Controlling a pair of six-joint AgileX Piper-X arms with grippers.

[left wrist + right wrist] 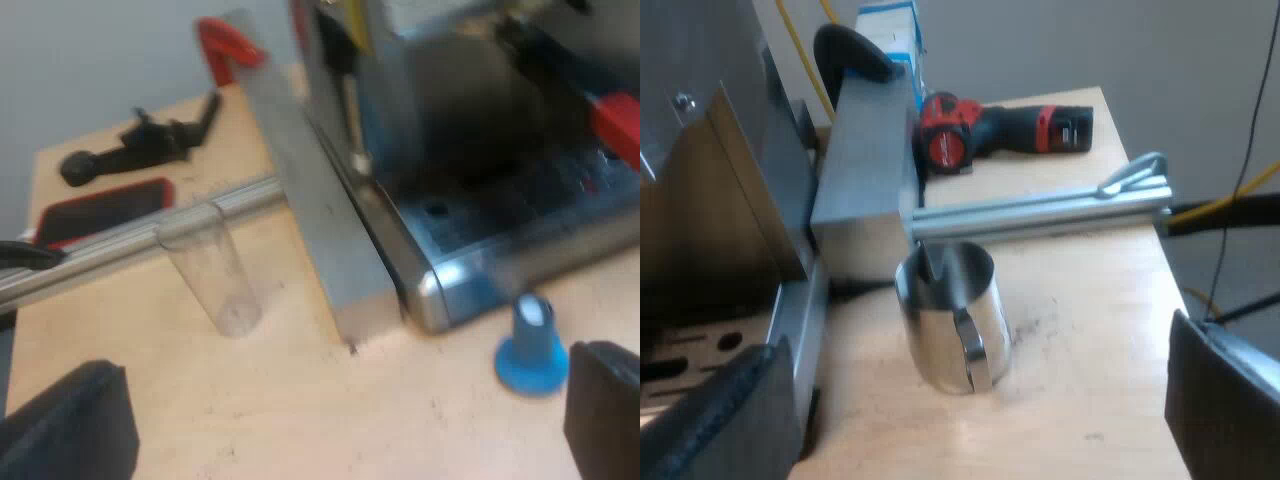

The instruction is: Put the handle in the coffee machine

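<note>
While your left gripper and right gripper are gaping empty, you are risking toppling the blue flared tamper beside the steel espresso machine.

I saw a pale wooden tabletop, scuffed with small dark marks, with a plain grey wall behind it. A silver metal rail lay across the wood. The light was soft and even, throwing only faint shadows.
</note>
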